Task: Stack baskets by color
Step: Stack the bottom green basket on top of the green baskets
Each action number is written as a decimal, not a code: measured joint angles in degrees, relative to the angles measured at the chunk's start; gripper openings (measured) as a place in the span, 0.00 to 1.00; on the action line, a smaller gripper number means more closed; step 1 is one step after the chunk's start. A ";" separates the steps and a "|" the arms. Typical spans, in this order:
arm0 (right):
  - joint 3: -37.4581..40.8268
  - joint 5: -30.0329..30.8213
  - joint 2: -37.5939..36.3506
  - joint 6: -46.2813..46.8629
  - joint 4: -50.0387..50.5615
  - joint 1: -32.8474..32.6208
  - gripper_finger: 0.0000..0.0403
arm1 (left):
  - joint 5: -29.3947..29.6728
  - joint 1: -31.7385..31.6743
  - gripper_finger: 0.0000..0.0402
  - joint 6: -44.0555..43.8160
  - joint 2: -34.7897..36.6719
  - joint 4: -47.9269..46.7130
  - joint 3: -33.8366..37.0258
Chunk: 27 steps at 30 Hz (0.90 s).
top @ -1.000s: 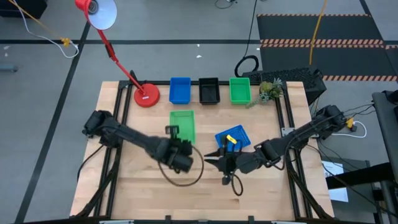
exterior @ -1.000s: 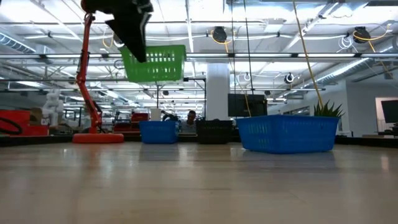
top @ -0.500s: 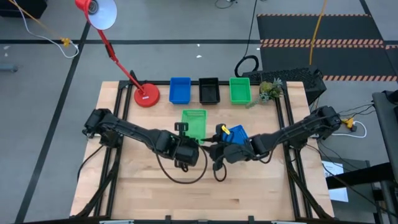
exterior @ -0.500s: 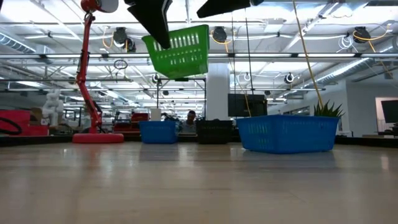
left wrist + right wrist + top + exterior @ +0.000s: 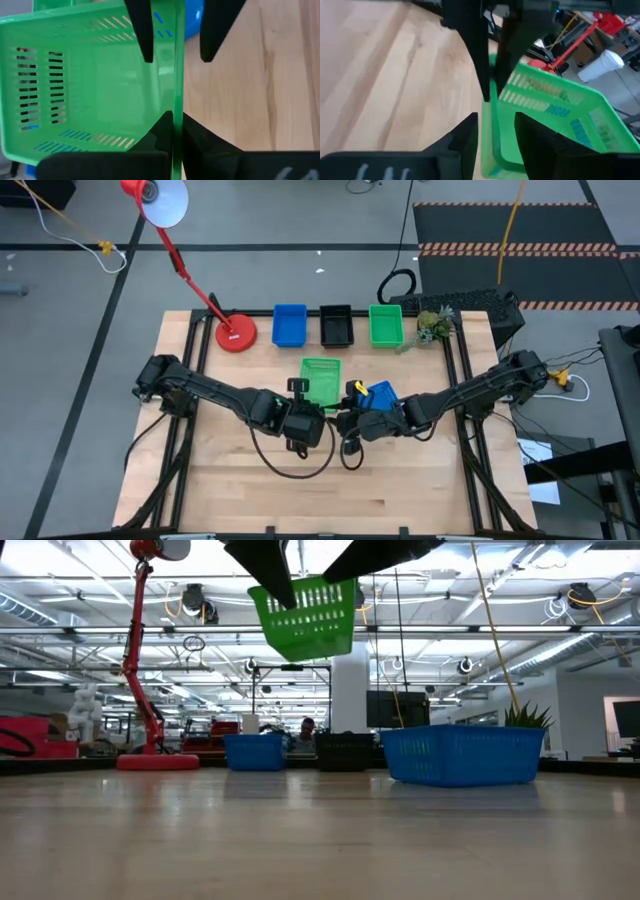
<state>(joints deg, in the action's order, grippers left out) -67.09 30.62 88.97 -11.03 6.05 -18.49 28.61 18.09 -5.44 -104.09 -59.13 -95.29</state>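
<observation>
A green basket (image 5: 322, 378) hangs tilted in the air over the table's middle, with my left gripper (image 5: 173, 122) shut on it. My right gripper (image 5: 496, 125) is open. Its fingers stand one inside and one outside the same basket wall (image 5: 495, 107), with gaps showing. In the high view my left gripper (image 5: 304, 393) and my right gripper (image 5: 347, 396) face each other at the basket's near end. A blue basket (image 5: 381, 396) rests on the table just right of them. At the far edge a blue basket (image 5: 290, 325), a black basket (image 5: 336, 326) and a green basket (image 5: 385, 325) stand in a row. My left gripper pinches one side wall of the green basket at its rim (image 5: 176, 102), one finger inside the basket and one outside. The fingers come slanting down from the table's near left. The basket (image 5: 305, 618) is lifted clear of the table and tilted.
A red lamp base (image 5: 235, 333) stands at the far left beside the row, its arm rising to the lamp head (image 5: 160, 198). A small plant (image 5: 433, 326) sits at the far right corner. Bare wood (image 5: 300, 490) fills the table's near half.
My left gripper has carried the green basket up and toward the table's right, and the basket has tipped further. My right gripper has gone from near the blue basket toward the far edge and the green basket, ending astride its wall.
</observation>
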 joint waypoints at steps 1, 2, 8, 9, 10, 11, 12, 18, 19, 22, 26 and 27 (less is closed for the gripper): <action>0.00 0.37 0.00 0.01 0.55 0.10 0.30 | -0.01 0.00 0.04 0.39 0.00 0.18 0.00; 0.00 0.66 0.00 0.15 1.05 0.26 0.28 | -0.01 0.00 0.03 0.52 0.00 0.35 0.00; 0.00 0.61 -0.02 0.97 2.82 0.93 0.13 | 0.34 -0.01 0.05 0.74 -0.09 0.97 0.02; 0.00 0.58 -0.01 0.89 3.30 0.93 0.10 | 0.64 0.03 0.06 0.84 -0.09 1.33 0.02; 0.00 0.56 0.00 0.82 3.75 0.93 0.08 | 0.95 0.07 0.06 0.87 -0.07 1.58 0.02; 0.00 0.56 0.00 0.73 4.23 0.98 0.05 | 1.12 0.10 0.07 1.03 -0.07 1.85 0.02; 0.00 0.56 0.00 0.70 4.75 1.02 0.03 | 1.22 0.12 0.07 1.35 -0.07 2.18 0.02; 0.00 0.58 -0.02 0.64 5.48 1.00 0.06 | 1.29 0.48 0.02 3.85 -0.07 3.56 0.02; 0.00 0.62 -0.02 0.70 5.50 1.01 0.06 | 1.34 0.46 0.02 3.84 -0.07 3.60 0.02; 0.00 0.70 -0.02 0.62 5.54 1.02 0.03 | 1.40 0.46 0.05 3.66 -0.07 4.20 0.02; 0.02 0.78 -0.02 0.61 5.52 1.03 0.02 | 1.25 0.59 0.15 3.11 -0.07 6.43 0.02; 0.02 0.83 -0.02 0.75 5.49 1.05 0.02 | 1.23 0.59 0.18 2.76 -0.07 6.80 0.02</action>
<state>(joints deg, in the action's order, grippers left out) -67.07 31.45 88.95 -10.27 11.54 -17.44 29.85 18.68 -2.68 -104.16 -52.34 -95.26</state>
